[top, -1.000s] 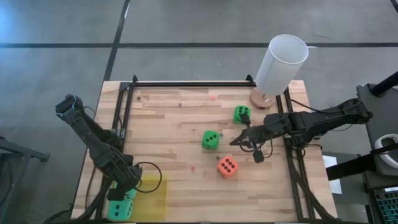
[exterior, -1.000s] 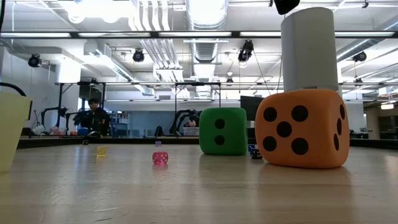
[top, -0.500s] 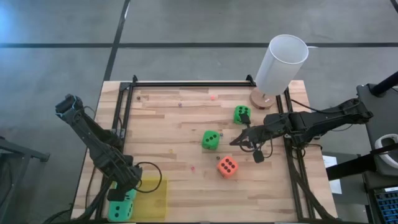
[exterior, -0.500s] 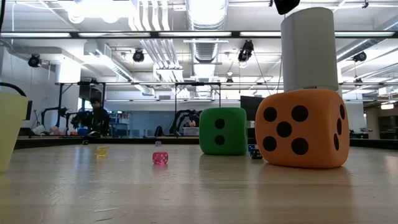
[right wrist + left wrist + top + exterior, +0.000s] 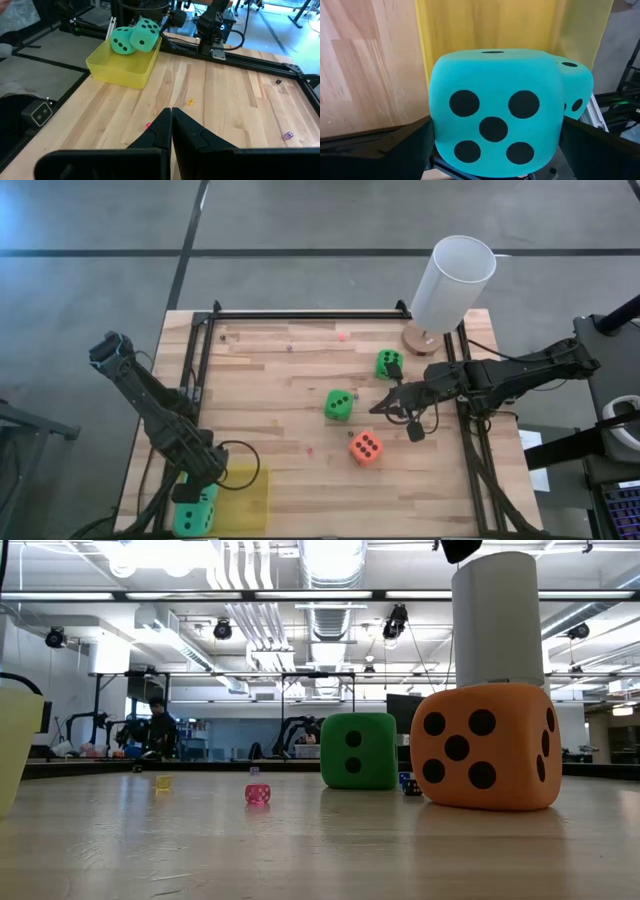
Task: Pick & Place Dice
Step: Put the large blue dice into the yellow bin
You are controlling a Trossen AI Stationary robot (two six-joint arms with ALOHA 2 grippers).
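Note:
My left gripper (image 5: 196,498) is at the table's near left corner, around a teal die (image 5: 495,110) over the yellow tray (image 5: 248,492). A second teal die (image 5: 576,89) lies in the tray in front of it. Two green dice (image 5: 389,363) (image 5: 339,404) and the orange-red die (image 5: 365,447) rest flat on the wood right of the middle. My right gripper (image 5: 381,406) is shut and hovers between the green dice, right of the nearer one, touching nothing. In the right wrist view both teal dice (image 5: 133,36) show at the tray. My left gripper pinches the teal die between its two fingers (image 5: 395,150), one on each of two opposite side faces (image 5: 436,135). The five-pip face is turned to the wrist camera. The die sits over the tray's left end; whether it rests on the tray floor, I cannot tell.
A white cylinder (image 5: 452,280) stands tilted on a round wooden base at the far right corner. Black rails (image 5: 300,313) frame the table's far, left and right sides. Tiny coloured beads (image 5: 257,793) lie scattered on the wood. Bare wood lies between the tray and the dice.

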